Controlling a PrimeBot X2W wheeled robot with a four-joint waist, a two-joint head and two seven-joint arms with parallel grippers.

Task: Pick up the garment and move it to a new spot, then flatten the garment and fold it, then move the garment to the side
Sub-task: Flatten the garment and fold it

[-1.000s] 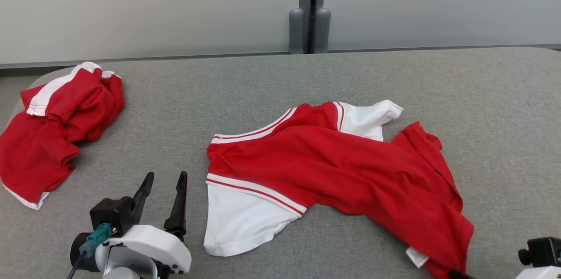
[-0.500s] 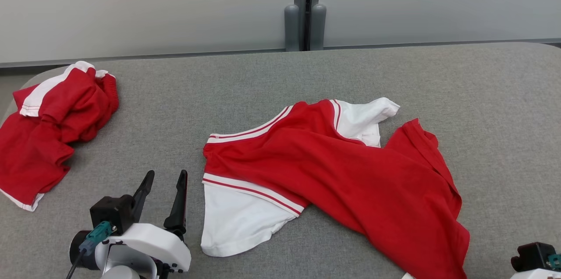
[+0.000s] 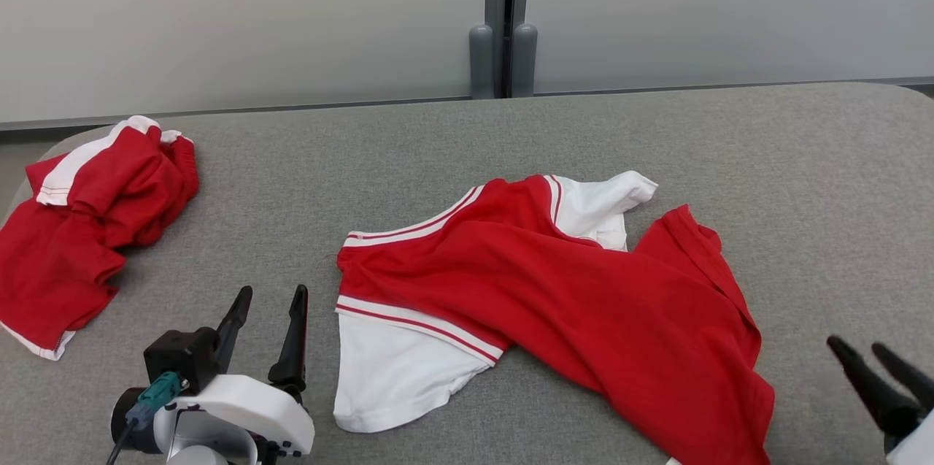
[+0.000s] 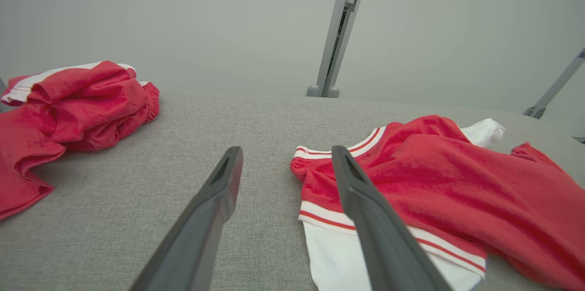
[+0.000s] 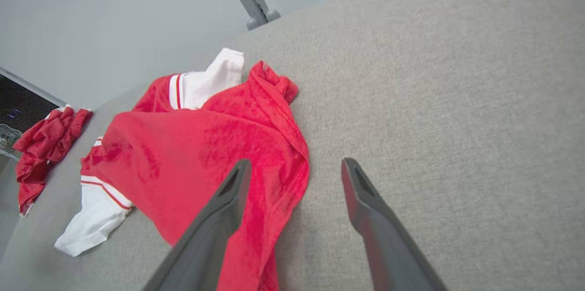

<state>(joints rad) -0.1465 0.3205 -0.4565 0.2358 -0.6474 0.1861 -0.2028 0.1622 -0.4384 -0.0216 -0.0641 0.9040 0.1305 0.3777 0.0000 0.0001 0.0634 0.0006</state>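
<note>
2 arms reach forward, low over the grey table [image 3: 803, 173]. The left gripper [image 3: 271, 291], fingers spread and empty, points away just left of the garment [image 3: 569, 290], which lies rumpled mid-table. The right gripper [image 3: 854, 343], likewise spread and empty, sits just right of its red hem. There are 2 red-and-white pieces; the second garment [image 3: 87, 231] lies bunched at far left.

Garment [image 3: 584, 290] hem past bottom edge
</note>
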